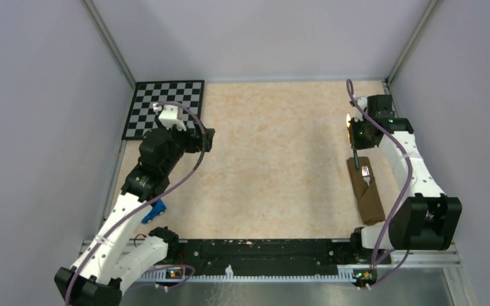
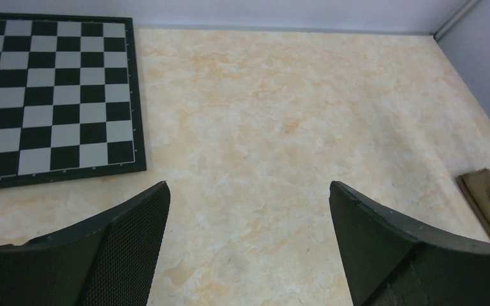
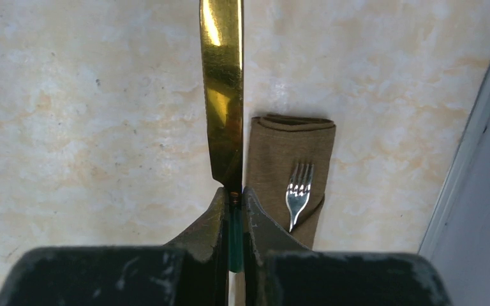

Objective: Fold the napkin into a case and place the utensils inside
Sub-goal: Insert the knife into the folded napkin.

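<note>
Gold knife (image 3: 222, 95); apparently olive-brown case (image 3: 275, 159)

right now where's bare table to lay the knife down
The wide middle of the table is bare, between the checkerboard and the case. The right edge is crowded: the case with the fork, and the right tool shut on the knife close by.

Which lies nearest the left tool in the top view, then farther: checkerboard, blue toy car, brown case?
1. checkerboard, far-left corner, beside the left tool.
2. blue toy car, near left edge.
3. case, right side.
</note>
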Controlling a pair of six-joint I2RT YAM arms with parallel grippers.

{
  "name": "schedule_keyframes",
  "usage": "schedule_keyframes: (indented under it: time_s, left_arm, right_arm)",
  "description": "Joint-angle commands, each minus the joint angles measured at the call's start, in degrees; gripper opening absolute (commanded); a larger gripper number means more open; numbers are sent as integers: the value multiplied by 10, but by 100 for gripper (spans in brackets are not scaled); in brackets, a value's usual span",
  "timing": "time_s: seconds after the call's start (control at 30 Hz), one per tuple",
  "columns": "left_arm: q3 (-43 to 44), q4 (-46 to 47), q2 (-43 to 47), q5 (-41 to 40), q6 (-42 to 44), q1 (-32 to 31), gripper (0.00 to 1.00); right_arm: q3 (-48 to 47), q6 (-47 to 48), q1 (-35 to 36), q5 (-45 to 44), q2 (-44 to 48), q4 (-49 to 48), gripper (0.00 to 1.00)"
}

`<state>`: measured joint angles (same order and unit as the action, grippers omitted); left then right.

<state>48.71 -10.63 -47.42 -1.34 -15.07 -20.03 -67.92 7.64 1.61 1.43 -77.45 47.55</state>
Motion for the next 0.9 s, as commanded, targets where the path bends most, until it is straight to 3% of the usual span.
schedule_keyframes:
  time_s: [0.0, 0.47, 0.87]
  left_arm:
    - [-14, 78, -7, -37, 47, -47, 99]
    - [-32, 57, 17, -196, 92, -168, 99]
    - [-37, 40, 21, -270, 94, -206, 99]
  right_arm:
    - [32, 87, -14, 51, 18, -59, 0]
    - [133, 132, -69, 62, 6, -150, 0]
    - [181, 154, -79, 45, -14, -168, 0]
